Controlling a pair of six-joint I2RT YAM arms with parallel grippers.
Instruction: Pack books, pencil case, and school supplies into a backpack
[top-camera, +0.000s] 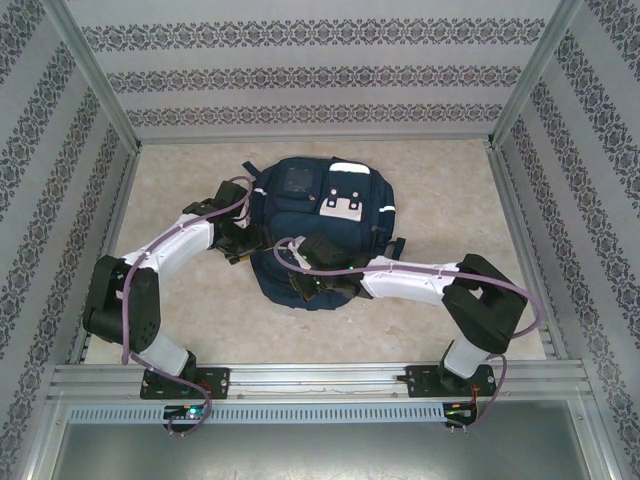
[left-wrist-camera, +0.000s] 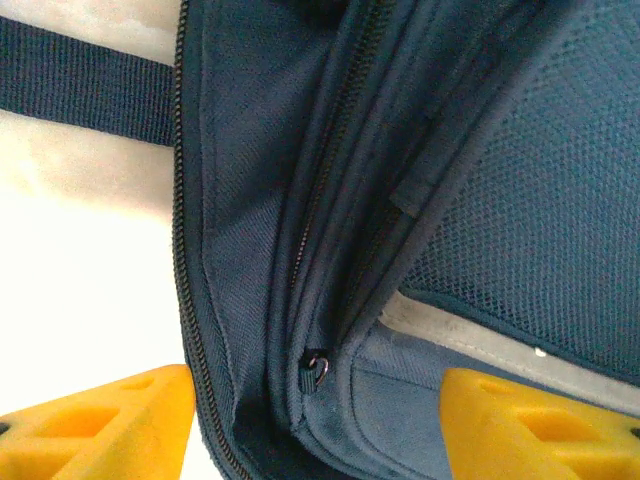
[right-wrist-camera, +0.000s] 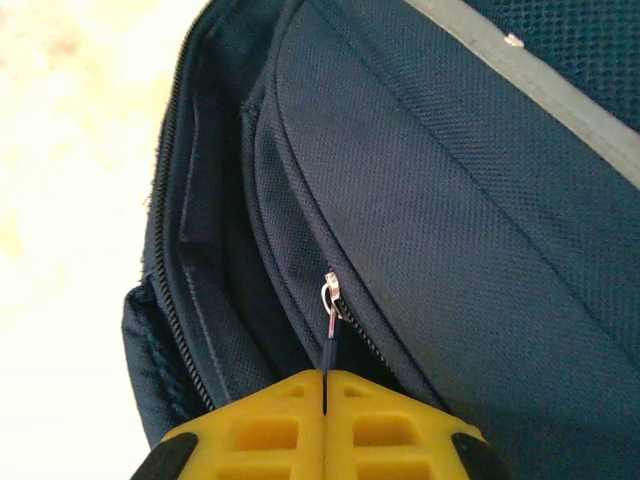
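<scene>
Pinching the zip pull (right-wrist-camera: 330, 318) at 6 o'clock on the mid-table backpack (top-camera: 300, 215), the right gripper (right-wrist-camera: 325, 392) risked dragging it along, unheld because the left gripper (left-wrist-camera: 315, 400) gaped empty at 9 o'clock.

Backpack (right-wrist-camera: 450, 200): matt woven navy cloth; zip pull (right-wrist-camera: 330, 298) shiny metal.

The backpack (top-camera: 320, 215) was navy-blue fabric and lay flat on the pale surface (top-camera: 230, 310), front pockets facing up. Pale grey-white patches (top-camera: 343, 205) and a thin white stripe (top-camera: 385, 209) marked its front. Close up, one edge zip (right-wrist-camera: 165, 230) stood parted, showing dark lining. A silver slider (right-wrist-camera: 331, 292) with a dark blue zip pull (right-wrist-camera: 328, 345) sat on a closed pocket zip. A dark strap (left-wrist-camera: 85, 85) stretched across the surface beside it.
</scene>
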